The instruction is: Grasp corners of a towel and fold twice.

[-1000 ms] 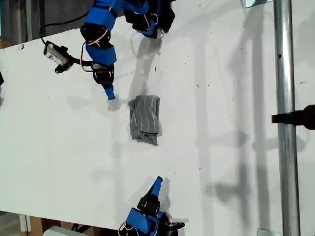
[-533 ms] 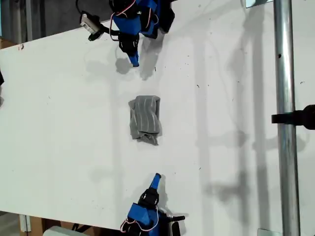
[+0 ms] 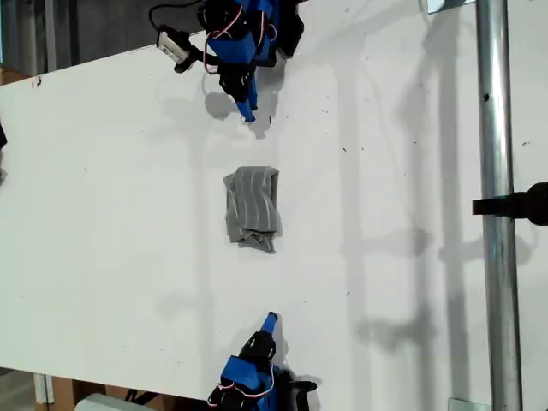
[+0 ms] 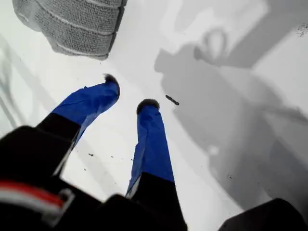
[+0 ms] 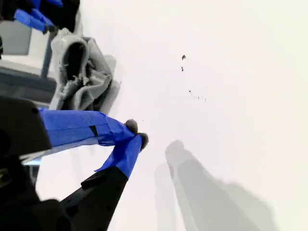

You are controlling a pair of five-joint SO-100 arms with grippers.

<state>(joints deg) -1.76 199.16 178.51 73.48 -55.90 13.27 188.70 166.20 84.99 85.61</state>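
You have a white worktop (image 3: 411,171) with the towel (image 3: 251,205) lying near its middle, touching neither tool. The towel is bunched into a narrow folded bundle. In the exterior view its long axis runs from top to bottom, nearly along the line that joins the two tools.

My first gripper (image 3: 248,111) sits above the towel in the exterior view and points down toward its neater, squared end. Through the first wrist view you can see that tool's jaws standing apart and empty over bare worktop, with the striped end of the towel (image 4: 72,21) just ahead of them.

My second gripper (image 3: 269,321) sits below the towel in the exterior view, aimed up at the rumpled end. In the second wrist view its tips (image 5: 136,133) are pressed together on nothing. The crumpled, frayed end of the towel (image 5: 82,72) lies beyond them.

So each tool faces one short end, and neither faces a long side. I judge my first gripper slightly the nearer, though the margin is small.

If you want another grasp, note that the corners are tucked into the folds. I cannot pick one out cleanly at either end. The loose flap at the rumpled end looks the likeliest place to find one.
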